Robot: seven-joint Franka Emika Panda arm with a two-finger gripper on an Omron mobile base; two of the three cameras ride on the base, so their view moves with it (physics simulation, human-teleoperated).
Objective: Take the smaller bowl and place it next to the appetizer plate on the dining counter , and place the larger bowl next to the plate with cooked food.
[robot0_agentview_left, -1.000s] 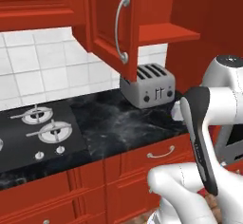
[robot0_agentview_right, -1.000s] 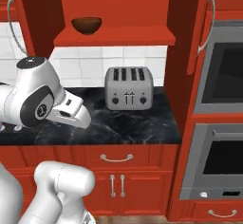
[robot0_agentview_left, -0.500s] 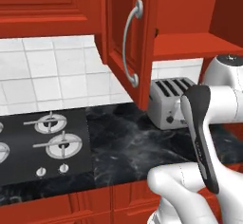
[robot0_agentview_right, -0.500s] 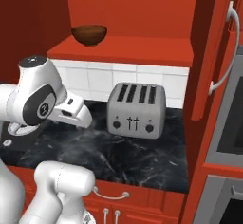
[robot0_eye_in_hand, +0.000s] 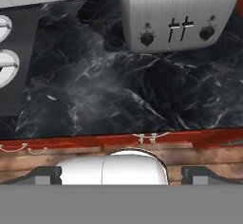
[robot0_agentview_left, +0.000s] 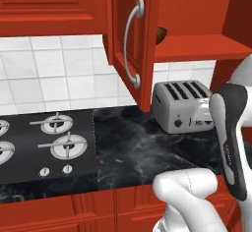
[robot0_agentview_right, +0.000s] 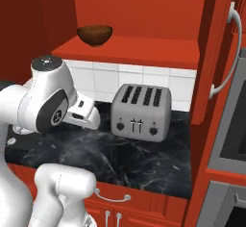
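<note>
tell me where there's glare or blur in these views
Left base view: soft sheen on the door handle, the toaster's right front is smeared beside the arm. Right base view: even light, the bowl is glossy, the toaster casts a faint shadow. Hand view: the counter marbling looks soft and smeared.

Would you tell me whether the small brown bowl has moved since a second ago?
No. The smaller bowl sits on the shelf up-left of the toaster, as before; the camera moved.

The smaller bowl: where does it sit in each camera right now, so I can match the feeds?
Left base view: the smaller bowl peeks out behind the open cabinet door, on the red shelf.
Right base view: upper left, on the shelf.
Hand view: not in it.
Shared landmark: the toaster, below the shelf.
</note>
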